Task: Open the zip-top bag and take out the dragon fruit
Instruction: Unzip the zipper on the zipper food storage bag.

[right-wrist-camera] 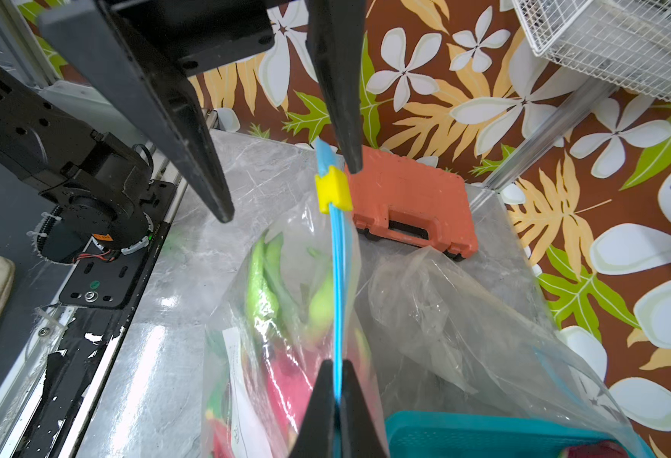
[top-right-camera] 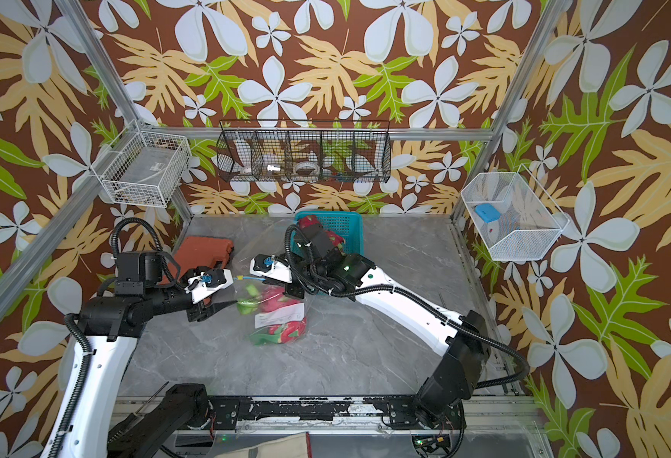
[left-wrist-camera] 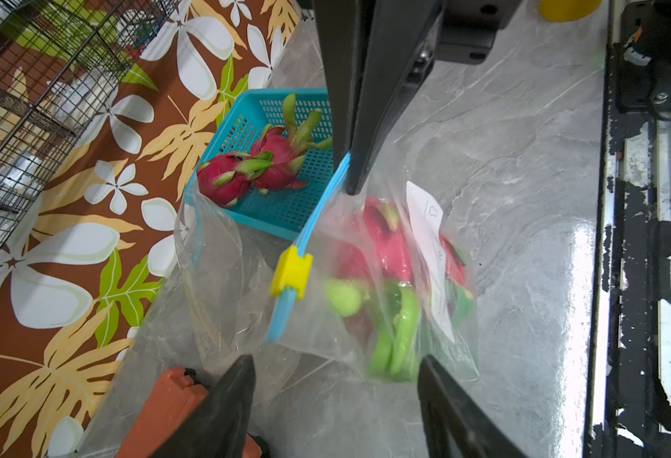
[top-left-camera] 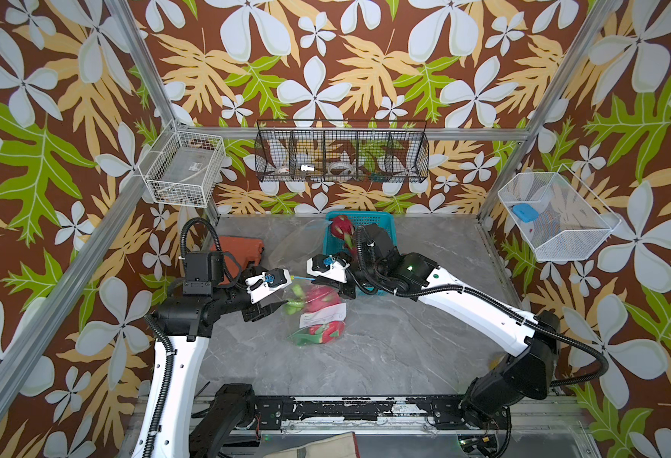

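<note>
Pinching the zip-top bag (right-wrist-camera: 242, 301) at its blue strip (right-wrist-camera: 340, 285), the right gripper (right-wrist-camera: 336, 370) is clenched; the left gripper (left-wrist-camera: 336, 359) gapes nearby; dragon fruit (left-wrist-camera: 385, 246) sit inside, two more in the teal basket (left-wrist-camera: 229, 127).

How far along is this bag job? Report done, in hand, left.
Done: two dragon fruit lie in the teal basket, with an empty bag beside it. In hand: the right gripper is shut on the blue zip strip of the second bag; the left gripper is open near the yellow slider. Left: slide that zip open and lift out the bagged fruit.
</note>
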